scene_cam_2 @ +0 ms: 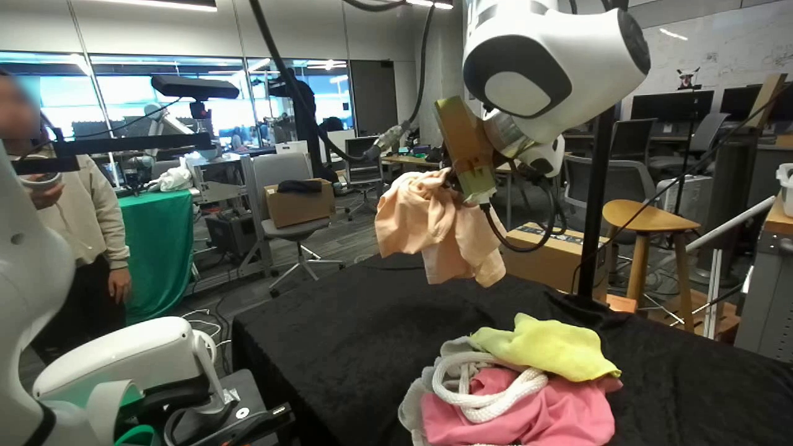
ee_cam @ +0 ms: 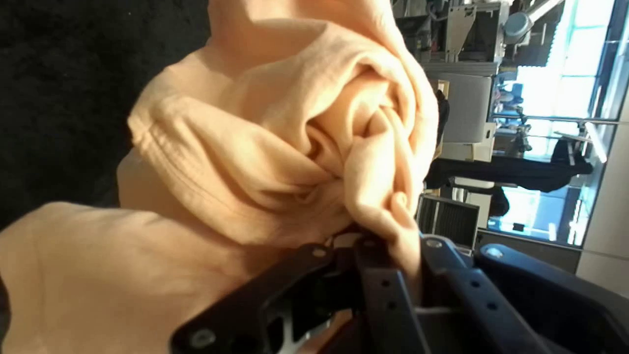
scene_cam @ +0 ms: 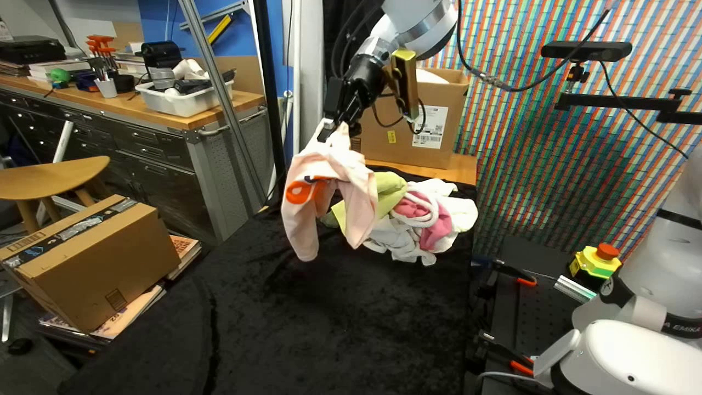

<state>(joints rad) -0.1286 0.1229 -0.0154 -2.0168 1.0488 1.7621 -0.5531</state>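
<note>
Standing in cluttered workroom (scene_cam_2: 310,31) beside drawer-fronted workbench (scene_cam: 131,109), black-draped desk (scene_cam: 340,340) carries heap of rumpled fabrics (scene_cam_2: 551,412). Peach cloth (scene_cam_2: 427,210) hangs above desk, away from heap; pickup looks done, letting go not yet. Pincer (ee_cam: 403,246) clamps cloth's bunched edge, jaws nearly together.

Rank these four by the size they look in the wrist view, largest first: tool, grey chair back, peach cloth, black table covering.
1. The peach cloth, across the middle.
2. The tool and black table covering: visible areas too alike to rank.
3. The grey chair back, a small patch towards the right.
</note>
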